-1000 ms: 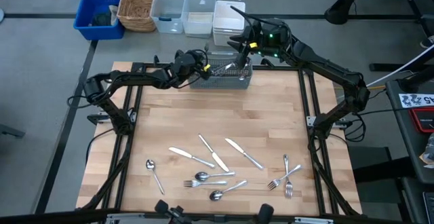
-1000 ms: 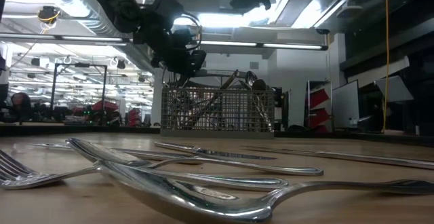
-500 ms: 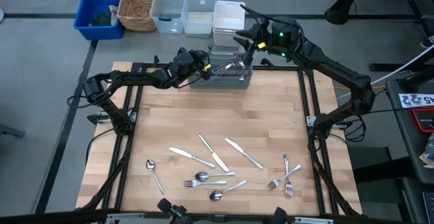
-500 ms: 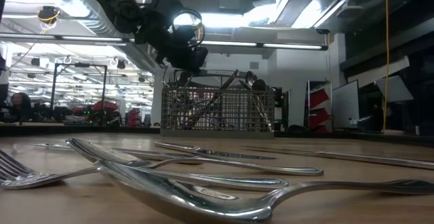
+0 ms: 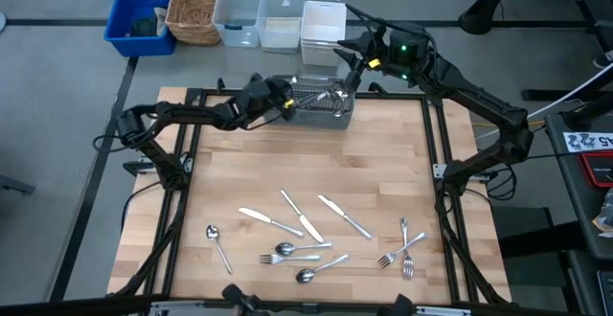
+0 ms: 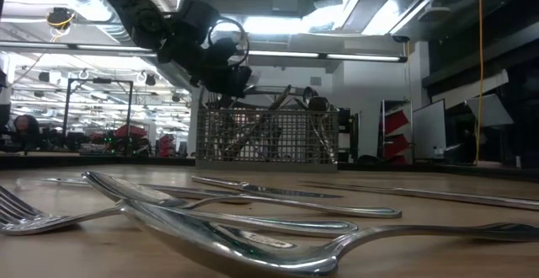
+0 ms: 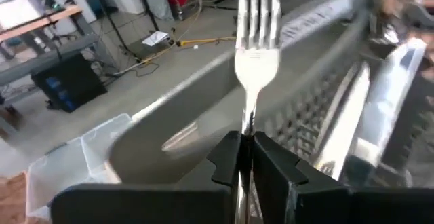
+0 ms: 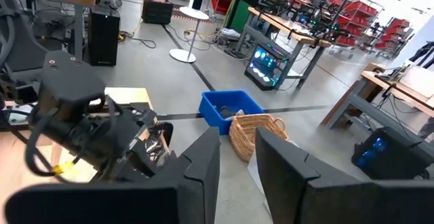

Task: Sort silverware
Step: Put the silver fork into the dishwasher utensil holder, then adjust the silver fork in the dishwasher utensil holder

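Observation:
A grey wire-mesh basket (image 5: pixel 324 107) (image 6: pixel 268 135) stands at the table's far edge with silverware leaning in it. My left gripper (image 5: pixel 284 102) (image 7: pixel 247 149) is at the basket's left end, shut on a silver fork (image 7: pixel 256 41). My right gripper (image 5: pixel 357 62) (image 8: pixel 237 159) hangs above the basket's far right corner, open, with nothing between its fingers. More silverware lies flat on the table's near half: knives (image 5: pixel 305 218), spoons (image 5: pixel 295 250) and forks (image 5: pixel 402 249). My left gripper pinches the fork's handle just behind the head (image 7: pixel 249 123) between its two fingers. The fork lies along the fingers and sticks out past their ends, tines pointing away from the gripper toward the basket. The rest of the handle is hidden by the fingers.
Beyond the table's far edge stand a blue bin (image 5: pixel 142 19), a wicker basket (image 5: pixel 192 10), two clear tubs (image 5: pixel 259 14) and a white container (image 5: pixel 324 27). A single spoon (image 5: pixel 216 240) lies near the left edge. The table's middle is bare wood.
My right gripper has risen and drawn away from the basket toward the table's far right. My left gripper has rolled somewhat and sunk a little at the basket's left end, still shut on the fork.

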Motion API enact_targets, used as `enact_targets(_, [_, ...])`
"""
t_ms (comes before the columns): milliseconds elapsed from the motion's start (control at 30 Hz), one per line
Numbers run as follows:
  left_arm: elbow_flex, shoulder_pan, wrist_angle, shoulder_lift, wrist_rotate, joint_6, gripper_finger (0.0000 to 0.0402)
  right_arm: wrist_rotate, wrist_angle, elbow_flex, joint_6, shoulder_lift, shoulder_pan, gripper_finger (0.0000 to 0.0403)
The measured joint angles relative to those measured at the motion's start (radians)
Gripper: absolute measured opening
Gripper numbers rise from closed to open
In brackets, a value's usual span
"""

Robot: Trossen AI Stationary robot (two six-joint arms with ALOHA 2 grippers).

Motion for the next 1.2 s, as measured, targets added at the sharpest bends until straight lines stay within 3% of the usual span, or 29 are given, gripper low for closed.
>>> enact_targets(233, [-0.003,-0.032,-0.012,0.003,0.000,0.149,0.0062,0.002,0.000,0.000,0.000,0.000,0.000,0.0097])
enact_targets(600, [-0.007,-0.045,-0.028,0.008,-0.004,0.014,0.0145,0.002,-0.003,0.000,0.001,0.001,0.003,0.0097])
enact_targets(1200, [-0.005,-0.066,-0.011,-0.002,-0.003,-0.013,0.0153,0.002,-0.083,0.000,0.004,0.001,0.002,0.0097])
